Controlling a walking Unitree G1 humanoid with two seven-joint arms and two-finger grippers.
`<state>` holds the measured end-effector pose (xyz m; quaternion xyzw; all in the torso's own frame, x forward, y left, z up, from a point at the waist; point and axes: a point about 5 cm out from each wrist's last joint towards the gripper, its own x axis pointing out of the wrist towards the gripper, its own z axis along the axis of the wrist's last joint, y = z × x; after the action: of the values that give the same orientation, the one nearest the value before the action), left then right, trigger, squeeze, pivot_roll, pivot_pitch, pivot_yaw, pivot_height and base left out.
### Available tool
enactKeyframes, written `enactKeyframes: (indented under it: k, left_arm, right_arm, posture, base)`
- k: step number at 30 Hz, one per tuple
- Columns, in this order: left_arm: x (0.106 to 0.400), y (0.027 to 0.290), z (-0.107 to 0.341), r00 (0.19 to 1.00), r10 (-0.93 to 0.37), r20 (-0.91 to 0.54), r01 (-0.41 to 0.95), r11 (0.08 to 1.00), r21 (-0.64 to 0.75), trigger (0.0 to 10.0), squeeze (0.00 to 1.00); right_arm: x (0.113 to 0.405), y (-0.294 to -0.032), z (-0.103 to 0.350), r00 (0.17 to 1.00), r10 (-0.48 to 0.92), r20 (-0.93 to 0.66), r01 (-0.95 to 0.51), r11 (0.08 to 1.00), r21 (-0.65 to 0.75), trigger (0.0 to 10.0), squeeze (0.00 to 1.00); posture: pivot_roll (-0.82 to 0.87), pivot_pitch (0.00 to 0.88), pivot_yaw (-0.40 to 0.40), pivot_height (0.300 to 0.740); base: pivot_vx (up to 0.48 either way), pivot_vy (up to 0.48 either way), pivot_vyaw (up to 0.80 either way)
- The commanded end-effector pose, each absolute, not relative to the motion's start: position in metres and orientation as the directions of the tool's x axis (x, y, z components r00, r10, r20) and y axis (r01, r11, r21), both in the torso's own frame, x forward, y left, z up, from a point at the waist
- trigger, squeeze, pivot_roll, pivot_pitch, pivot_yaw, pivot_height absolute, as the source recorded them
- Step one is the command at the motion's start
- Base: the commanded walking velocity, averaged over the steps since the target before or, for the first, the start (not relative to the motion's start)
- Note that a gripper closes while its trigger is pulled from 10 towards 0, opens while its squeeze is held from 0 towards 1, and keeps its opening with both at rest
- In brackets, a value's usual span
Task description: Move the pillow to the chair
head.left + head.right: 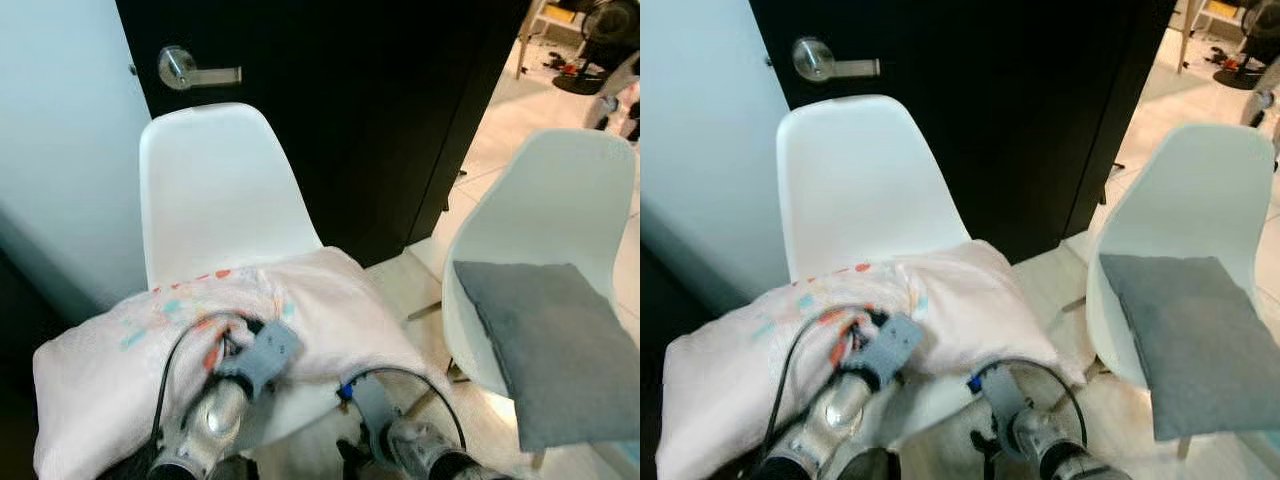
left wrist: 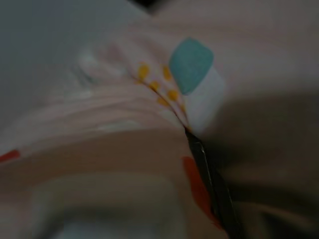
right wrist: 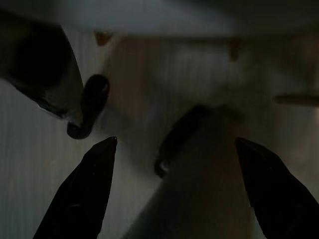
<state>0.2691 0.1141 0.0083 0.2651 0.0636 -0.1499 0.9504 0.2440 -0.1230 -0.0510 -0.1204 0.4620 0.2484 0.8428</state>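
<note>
A dark door [image 1: 380, 110] with a lever handle [image 1: 195, 70] fills the background, flanked on the robot's left by a pale wall [image 1: 60, 150]. Before the door stands a white chair [image 1: 215, 180], its backrest upright and its seat covered by the pillow [image 1: 300, 300], a large pale-pink cushion with small red, teal and yellow marks that spreads across the seat and overhangs it on both sides. A second white chair [image 1: 560, 200] stands to the robot's right, apart from the first, carrying a flat grey cushion [image 1: 550, 340] that lies on its seat and projects past the front edge. Tiled floor [image 1: 520, 110] extends behind it, with blurred objects in the far corner that cannot be identified. The left arm reaches up from the lower edge, and the left gripper [image 1: 240, 335] is pressed into the near side of the pillow, its fingers buried in the fabric; in the left wrist view one black finger [image 2: 212, 184] lies against a fold of printed cloth, and the pictures do not show whether the fingers are clenched or released. The right gripper [image 3: 174, 169] hangs low below the front of the pillow, its two fingers spread wide apart and grasping nothing, with dim chair legs and floor beyond them.
</note>
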Motion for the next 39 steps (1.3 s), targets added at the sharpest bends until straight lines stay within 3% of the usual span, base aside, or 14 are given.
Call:
enactKeyframes:
  k: [1, 10, 15, 22, 23, 29, 33, 39]
  left_arm:
    - [0.266, 0.123, 0.001, 0.950, -0.204, -0.236, 0.295, 0.834, 0.467, 10.0, 0.00]
    - [0.273, 0.146, -0.002, 0.954, -0.092, -0.284, 0.209, 0.886, 0.414, 10.0, 0.00]
    - [0.296, 0.175, 0.013, 0.955, 0.008, -0.296, 0.080, 0.955, 0.286, 10.0, 0.00]
    - [0.337, 0.180, 0.063, 0.987, -0.023, -0.158, 0.055, 0.977, 0.204, 10.0, 0.00]
    - [0.338, 0.177, 0.063, 0.987, -0.041, -0.156, 0.065, 0.987, 0.149, 10.0, 1.00]
    - [0.336, 0.162, 0.064, 0.987, -0.108, -0.118, 0.101, 0.993, -0.065, 10.0, 1.00]
    - [0.331, 0.151, 0.065, 0.968, -0.241, -0.073, 0.225, 0.957, -0.184, 10.0, 1.00]
    - [0.316, 0.153, 0.059, 0.911, -0.399, -0.103, 0.379, 0.910, -0.170, 10.0, 1.00]
  right_arm:
    - [0.241, -0.122, -0.053, 0.444, 0.322, -0.836, -0.503, 0.862, 0.064, 10.0, 0.00]
    - [0.245, -0.121, -0.050, 0.465, 0.338, -0.818, -0.476, 0.875, 0.090, 10.0, 0.00]
    - [0.249, -0.122, -0.047, 0.490, 0.327, -0.808, -0.468, 0.881, 0.073, 10.0, 0.00]
    - [0.251, -0.121, -0.046, 0.507, 0.319, -0.800, -0.474, 0.879, 0.050, 10.0, 0.00]
    - [0.251, -0.120, -0.046, 0.508, 0.322, -0.799, -0.474, 0.879, 0.053, 10.0, 0.00]
    - [0.250, -0.120, -0.046, 0.508, 0.327, -0.797, -0.475, 0.878, 0.057, 10.0, 0.00]
    - [0.251, -0.122, -0.046, 0.510, 0.329, -0.795, -0.471, 0.880, 0.062, 10.0, 0.00]
    - [0.255, -0.122, -0.043, 0.514, 0.336, -0.789, -0.472, 0.879, 0.067, 10.0, 0.00]
  posture:
    - [-0.02, 0.133, -0.040, 0.590]
    - [-0.03, 0.135, -0.048, 0.562]
    - [-0.03, 0.137, -0.052, 0.562]
    - [-0.04, 0.134, -0.048, 0.562]
    - [-0.05, 0.131, -0.045, 0.562]
    - [-0.05, 0.127, -0.044, 0.562]
    - [-0.04, 0.116, -0.051, 0.562]
    - [-0.03, 0.106, -0.057, 0.562]
  base:
    - [0.000, 0.000, 0.00]
    - [0.000, 0.000, 0.00]
    - [0.000, 0.000, 0.00]
    - [0.000, 0.000, 0.00]
    - [0.000, 0.000, 0.00]
    - [0.000, 0.000, 0.00]
    - [0.000, 0.000, 0.00]
    - [0.000, 0.000, 0.00]
